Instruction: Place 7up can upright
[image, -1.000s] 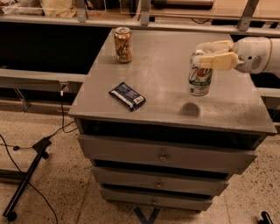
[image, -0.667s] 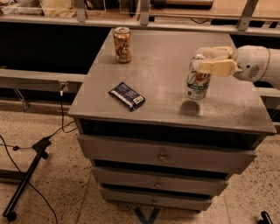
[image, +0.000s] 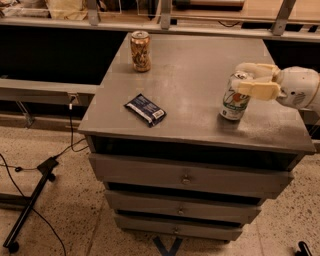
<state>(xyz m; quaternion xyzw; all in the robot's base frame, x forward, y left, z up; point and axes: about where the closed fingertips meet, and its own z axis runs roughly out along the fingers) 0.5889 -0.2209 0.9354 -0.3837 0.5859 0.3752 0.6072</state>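
The 7up can (image: 234, 102), white and silver with green markings and a red dot, stands upright on the grey cabinet top (image: 195, 75) near its right front edge. Its base looks to be touching the surface. My gripper (image: 244, 79) reaches in from the right. Its cream fingers (image: 260, 90) are opening around the can's upper part, one in front and one behind.
A brown-gold patterned can (image: 140, 51) stands upright at the back left of the top. A dark blue snack packet (image: 145, 109) lies flat near the front left. Below are drawers (image: 186, 177). A stand and cables lie on the floor at left (image: 30, 205).
My gripper has lowered the 7up can from just above the top down onto the surface and moved it slightly to the right. The other things have not moved.
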